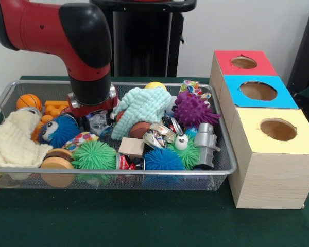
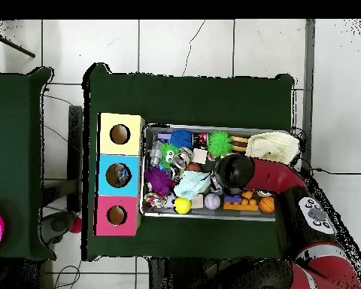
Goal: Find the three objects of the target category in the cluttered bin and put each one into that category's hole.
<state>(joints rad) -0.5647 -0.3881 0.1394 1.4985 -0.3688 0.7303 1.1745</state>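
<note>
Pincer (image 1: 92, 114) buried in the wire-mesh bin (image 1: 227, 157); its state cannot be told.

Left of the red-and-black arm (image 1: 85, 56), which drops straight down into the clutter, lies a cream waffle-knit cloth (image 1: 13, 141). Right of the arm come a green spiky ball (image 1: 94, 154), a mint knit cloth (image 1: 142, 104) and a purple spiky ball (image 1: 194, 109). Farther right stand three wooden boxes (image 1: 270, 170), each topped with a round hole.

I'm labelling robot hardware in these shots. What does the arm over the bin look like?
The arm is glossy red with rounded black joint caps and a fat black cylindrical wrist. A silvery ring and a red plate sit at the wrist's lower end. From overhead, a grey patch with dark markings shows on a red link. The gripper is hidden.
</note>
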